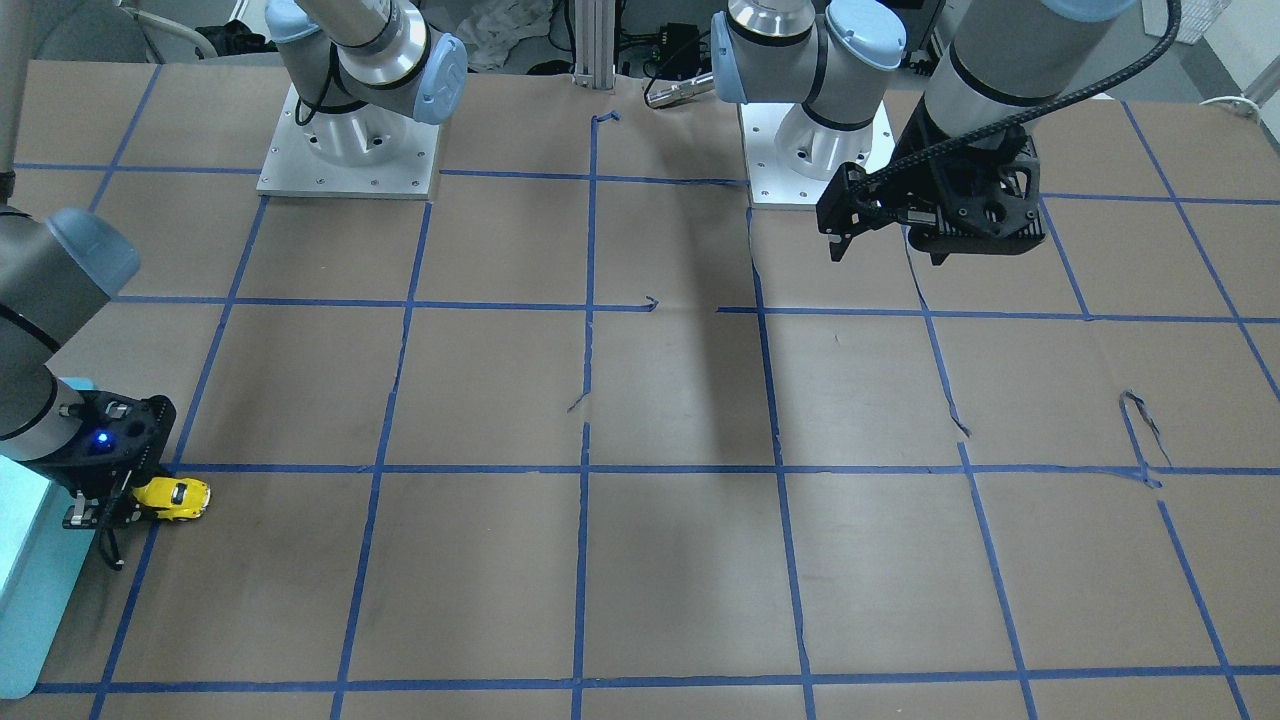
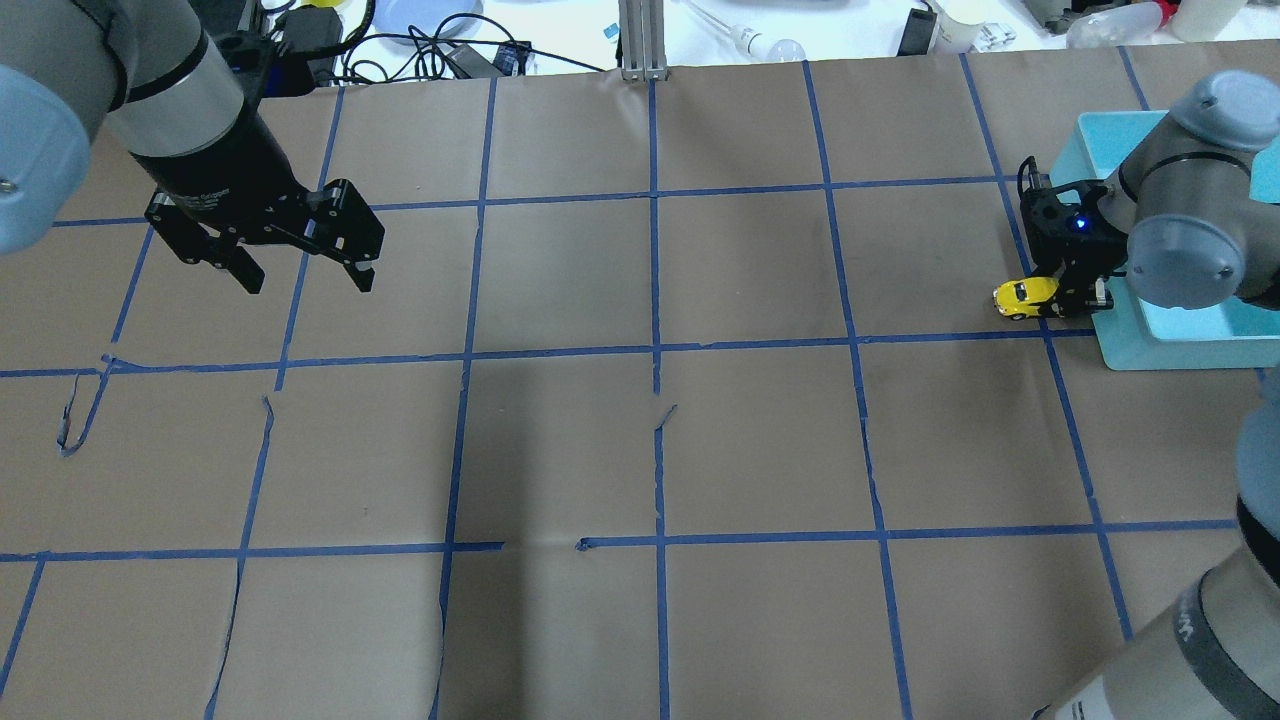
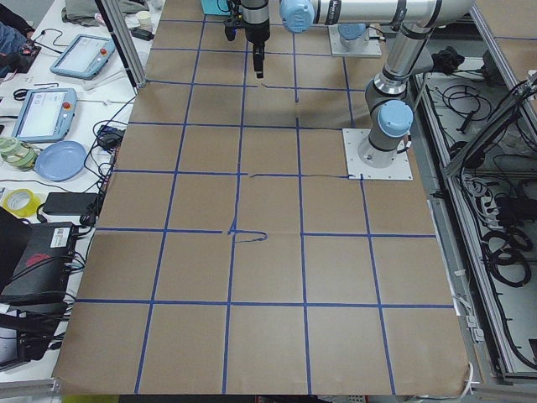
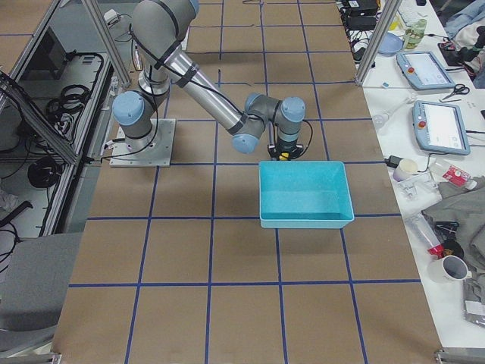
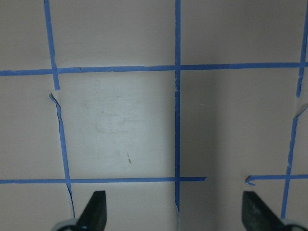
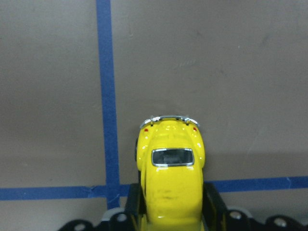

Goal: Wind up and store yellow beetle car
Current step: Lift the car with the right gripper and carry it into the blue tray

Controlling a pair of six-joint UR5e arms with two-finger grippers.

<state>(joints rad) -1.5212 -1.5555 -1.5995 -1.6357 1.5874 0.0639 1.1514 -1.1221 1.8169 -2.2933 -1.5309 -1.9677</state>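
Near counter's right edge, right pincer [image 2: 1052, 296] clamping tiny glossy yellow beetle toy car [image 2: 1020, 297] by flanks, wheels seemingly touching paper, probably to go into the bin. Open teal plastic bin [image 2: 1150, 345] sitting just beside for storing. Left pincer [image 2: 307, 282] hanging spread wide, idle.

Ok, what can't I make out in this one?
- Yellow car, right wrist view: its near end is cut off by the bottom edge, its sides covered by the right gripper.
- Bin, front-facing view: mostly cut off by the left edge.
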